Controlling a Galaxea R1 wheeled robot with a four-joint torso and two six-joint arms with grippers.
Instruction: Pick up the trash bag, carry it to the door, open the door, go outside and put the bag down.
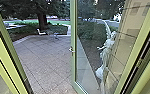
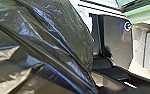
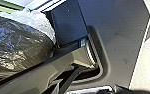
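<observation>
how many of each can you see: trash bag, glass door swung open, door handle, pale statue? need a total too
trash bag: 1
glass door swung open: 1
door handle: 1
pale statue: 1
total: 4

Dk wrinkled trash bag (image 2: 63, 32); grn-framed glass door (image 1: 73, 63), open

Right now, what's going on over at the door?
The robot is facing a glass door that stands open onto a paved yard. A dark trash bag shows large in both wrist views, so the robot is probably carrying it, though I can't tell what grips it. A white statue shows through the door's glass.
</observation>
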